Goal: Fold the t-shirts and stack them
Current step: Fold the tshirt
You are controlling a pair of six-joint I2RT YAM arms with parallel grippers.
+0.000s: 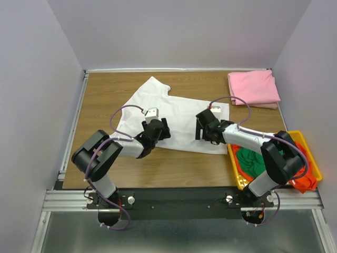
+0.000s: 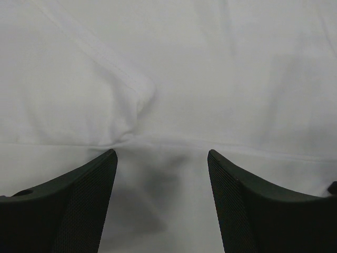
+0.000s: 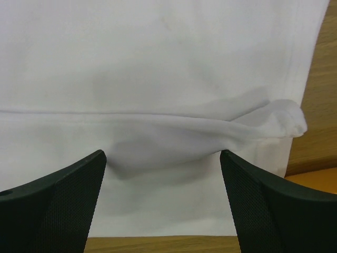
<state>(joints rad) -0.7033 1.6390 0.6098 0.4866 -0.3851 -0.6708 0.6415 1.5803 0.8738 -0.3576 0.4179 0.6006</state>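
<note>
A white t-shirt (image 1: 176, 113) lies spread on the wooden table, partly folded, one sleeve pointing to the far side. My left gripper (image 1: 160, 129) is open just over its near left part; the left wrist view shows only white cloth (image 2: 174, 79) with a seam and crease between the fingers (image 2: 84, 200). My right gripper (image 1: 202, 130) is open over the shirt's near right part; a raised fold of the shirt (image 3: 210, 134) lies just ahead of its fingers (image 3: 263, 205). A folded pink t-shirt (image 1: 254, 87) lies at the far right. Green (image 1: 251, 159) and orange (image 1: 303, 182) shirts sit in the basket.
A yellow plastic basket (image 1: 314, 166) stands at the near right, beside the right arm. Bare wooden table (image 1: 100, 100) shows left of the white shirt and in the right wrist view (image 3: 321, 105). Grey walls enclose the table on three sides.
</note>
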